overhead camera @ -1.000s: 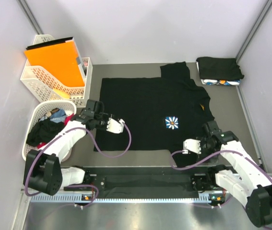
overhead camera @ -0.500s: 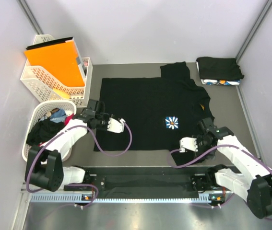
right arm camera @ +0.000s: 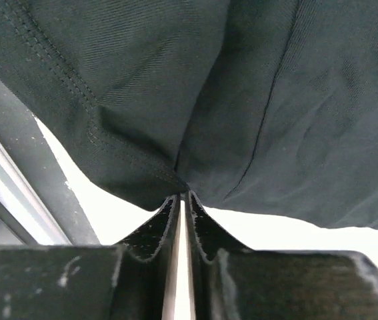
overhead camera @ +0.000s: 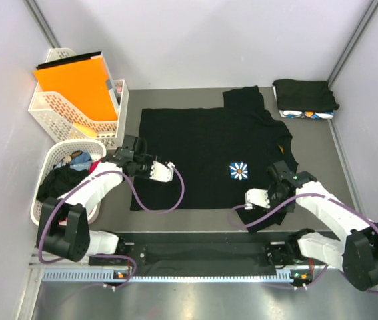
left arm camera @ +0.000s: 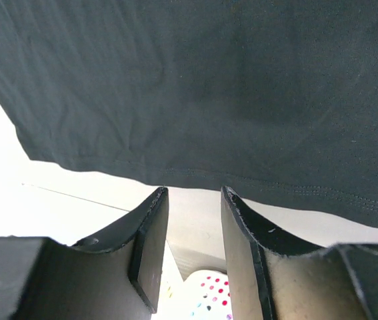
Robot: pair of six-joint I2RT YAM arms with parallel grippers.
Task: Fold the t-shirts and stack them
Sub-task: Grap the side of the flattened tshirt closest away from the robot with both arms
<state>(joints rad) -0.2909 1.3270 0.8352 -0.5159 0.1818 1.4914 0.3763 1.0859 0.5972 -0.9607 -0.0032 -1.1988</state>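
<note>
1. The black t-shirt is lying spread flat in the middle of the surface. Its flower print is facing up, and a folded stack is sitting at the far right corner.
2. The shirt's long axis is running left to right. The collar appears to be pointing toward the right edge, with one sleeve reaching toward the far edge.
3. The right gripper is sitting at the shirt's near right corner. In the wrist view its jaws are pressing almost together, and the cloth is puckering into their tips, so it looks to be pinching a stitched edge, likely the near sleeve.
4. The left gripper is hovering over the near left part of the shirt. Its jaws are standing partly apart and holding nothing, and a hemmed edge is lying just ahead of the fingertips, not between them.
5. The coming fold is probably turning on the near long edge. Each arm is covering its own end of that edge, but only the right one is gripping.
6. The left gripper is likely needing to reach forward onto the hem and close before both ends can lift together.
</note>
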